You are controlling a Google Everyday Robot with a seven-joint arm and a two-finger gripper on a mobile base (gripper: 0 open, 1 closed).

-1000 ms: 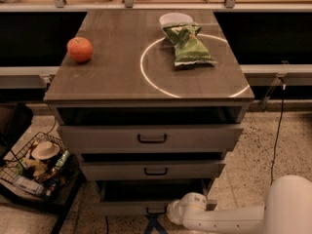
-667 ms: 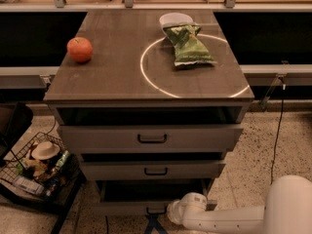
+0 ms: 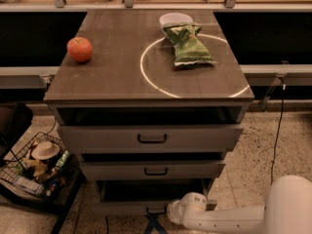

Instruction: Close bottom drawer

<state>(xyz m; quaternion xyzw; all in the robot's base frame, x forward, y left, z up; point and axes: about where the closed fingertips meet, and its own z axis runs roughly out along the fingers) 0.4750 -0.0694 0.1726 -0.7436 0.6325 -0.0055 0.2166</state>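
The bottom drawer is the lowest of the cabinet's three grey-brown drawers. It stands pulled out, with a dark gap above its low front, and its small black handle shows at the lower edge of the view. My white arm reaches in from the lower right. My gripper is right at the drawer front, just right of the handle, and is largely in view just above the frame's bottom edge.
The middle drawer and top drawer also stand slightly out. On the cabinet top lie an apple, a white bowl and a green chip bag. A wire basket of items stands at the left.
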